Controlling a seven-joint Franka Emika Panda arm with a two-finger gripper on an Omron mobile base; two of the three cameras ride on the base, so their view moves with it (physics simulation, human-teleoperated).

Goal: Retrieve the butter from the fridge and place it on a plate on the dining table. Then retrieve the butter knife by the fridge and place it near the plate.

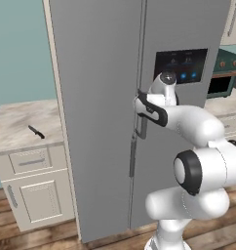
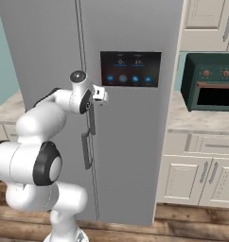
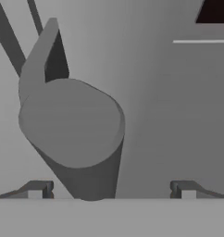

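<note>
1. The fridge point(image 1: 100, 97) stands shut, both grey doors closed, so the butter cannot be seen; I judge it is inside, behind those doors.
2. The arm reaches forward to the seam between the doors, and the claw point(image 3: 111, 190) sits right at the top end of a door handle point(image 3: 72, 125).
3. In the hand view the claw's two fingertips point(image 3: 37, 189) stand wide apart, fully spread, with the rounded end of the handle rising between them. They hold nothing yet; whether a tip touches the handle I cannot tell.
4. In the right base view the hand point(image 2: 98, 94) is level with the lower edge of the dark display panel point(image 2: 130, 69), just above the long handles.
5. The step in hand, as I judge it, is the very first: getting a hold on the handle so that the door can be pulled open.
6. The next move calls for easing the claw further over the handle, closing on it firmly, then pulling outward along the door's swing.
7. The butter knife point(image 1: 36, 131) lies on the marbled counter point(image 1: 17, 122) of the small cabinet to the left of the fridge, untouched, for later.
8. A green oven point(image 2: 208, 82) sits on the counter to the right.
</note>
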